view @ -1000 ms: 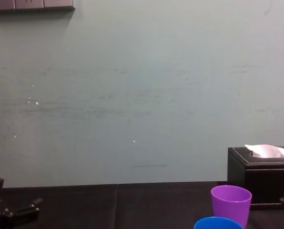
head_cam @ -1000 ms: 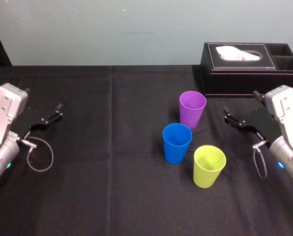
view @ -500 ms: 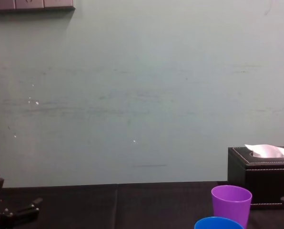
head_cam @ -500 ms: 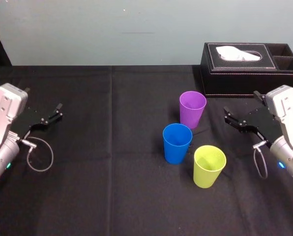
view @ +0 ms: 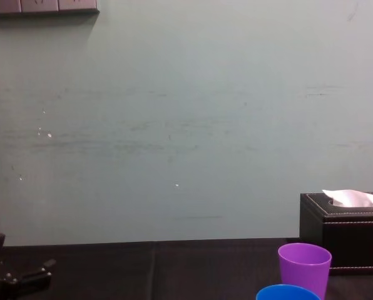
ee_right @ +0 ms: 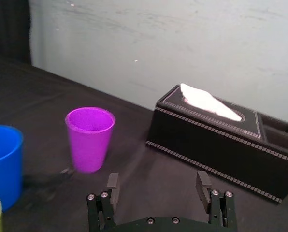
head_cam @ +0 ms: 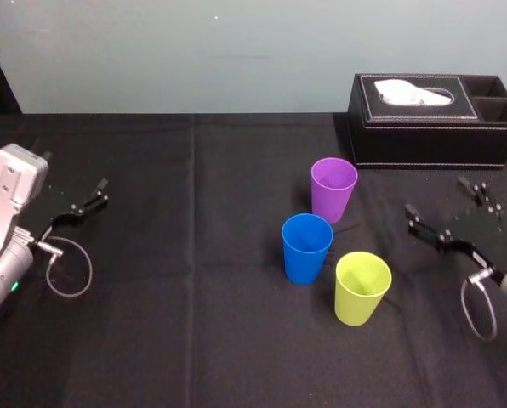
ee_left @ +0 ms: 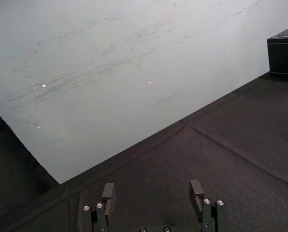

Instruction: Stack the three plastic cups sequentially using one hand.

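Three cups stand upright and apart, right of the table's centre: the purple cup [head_cam: 333,189] farthest back, the blue cup [head_cam: 306,247] in front of it to the left, and the yellow-green cup [head_cam: 361,287] nearest me. My right gripper [head_cam: 449,208] is open and empty, off to the right of the cups and clear of all three. In the right wrist view its fingers [ee_right: 112,183] point past the purple cup [ee_right: 90,137] toward the tissue box. My left gripper [head_cam: 75,178] rests at the far left, open and empty [ee_left: 152,191].
A black tissue box [head_cam: 432,119] with white tissue sits at the back right, behind the purple cup. A black cloth [head_cam: 194,323] covers the table. A pale wall [view: 186,125] stands behind the table.
My right gripper has pulled back to the right, away from the cups, and slipped out of the chest view. The cups and the left arm have not moved.
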Controlling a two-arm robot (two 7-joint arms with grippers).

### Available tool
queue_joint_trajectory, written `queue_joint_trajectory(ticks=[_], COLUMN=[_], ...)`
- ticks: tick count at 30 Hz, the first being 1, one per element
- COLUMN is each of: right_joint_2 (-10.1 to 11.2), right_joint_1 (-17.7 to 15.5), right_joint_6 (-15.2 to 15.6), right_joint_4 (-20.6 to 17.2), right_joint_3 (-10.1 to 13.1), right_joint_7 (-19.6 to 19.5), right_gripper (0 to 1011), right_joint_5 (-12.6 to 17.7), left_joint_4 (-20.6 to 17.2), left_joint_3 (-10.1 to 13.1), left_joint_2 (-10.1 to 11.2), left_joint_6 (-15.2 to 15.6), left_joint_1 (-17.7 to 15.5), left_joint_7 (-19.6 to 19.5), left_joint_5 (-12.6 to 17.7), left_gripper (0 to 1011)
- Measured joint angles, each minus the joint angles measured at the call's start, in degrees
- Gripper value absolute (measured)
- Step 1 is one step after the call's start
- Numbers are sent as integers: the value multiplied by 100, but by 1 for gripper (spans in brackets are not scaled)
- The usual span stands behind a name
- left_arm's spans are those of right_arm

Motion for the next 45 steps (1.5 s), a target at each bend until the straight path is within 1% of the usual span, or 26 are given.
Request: queue_joint_trajectory(ticks=[4,5,7,8,10,11,13,16,17,20,22,25,26,29,34,38,42,45], right_joint_2=[156,255,345,435,522,604,670,820,820,958,1013,1119,1119,1137,1077,972,877,756], right_joint_1=[-307,-456,-589,-732,-877,-1025,-1158,-1480,-1480,-1748,-1840,-1953,-1953,-1967,-1934,-1880,-1834,-1770], right_joint_6=[-37,-46,-58,-81,-114,-157,-197,-302,-302,-470,-556,-752,-752,-881,-937,-937,-927,-860], right_joint_4=[-191,-282,-356,-430,-508,-575,-635,-776,-776,-861,-879,-899,-899,-896,-866,-834,-814,-793], right_joint_3=[146,227,298,376,457,534,610,780,780,896,916,907,907,827,738,696,686,670], right_joint_7=[157,297,445,589,715,833,907,1082,1082,1318,1453,1812,1812,2095,2283,2382,2440,2501], right_gripper=[1003,1004,1004,1003,1003,1003,1003,1003,1003,1003,1003,1003,1003,1003,1003,1003,1003,1003], right_joint_5=[169,295,417,532,636,728,781,858,858,886,884,837,837,738,617,546,552,575], left_joint_4=[0,0,0,0,0,0,0,0,0,0,0,0,0,0,0,0,0,0], left_joint_3=[0,0,0,0,0,0,0,0,0,0,0,0,0,0,0,0,0,0], left_joint_2=[0,0,0,0,0,0,0,0,0,0,0,0,0,0,0,0,0,0], left_joint_6=[0,0,0,0,0,0,0,0,0,0,0,0,0,0,0,0,0,0], left_joint_1=[0,0,0,0,0,0,0,0,0,0,0,0,0,0,0,0,0,0], left_joint_7=[0,0,0,0,0,0,0,0,0,0,0,0,0,0,0,0,0,0], left_joint_5=[0,0,0,0,0,0,0,0,0,0,0,0,0,0,0,0,0,0], left_gripper=[1011,1011,1011,1011,1011,1011,1011,1011,1011,1011,1011,1011,1011,1011,1011,1011,1011,1011])
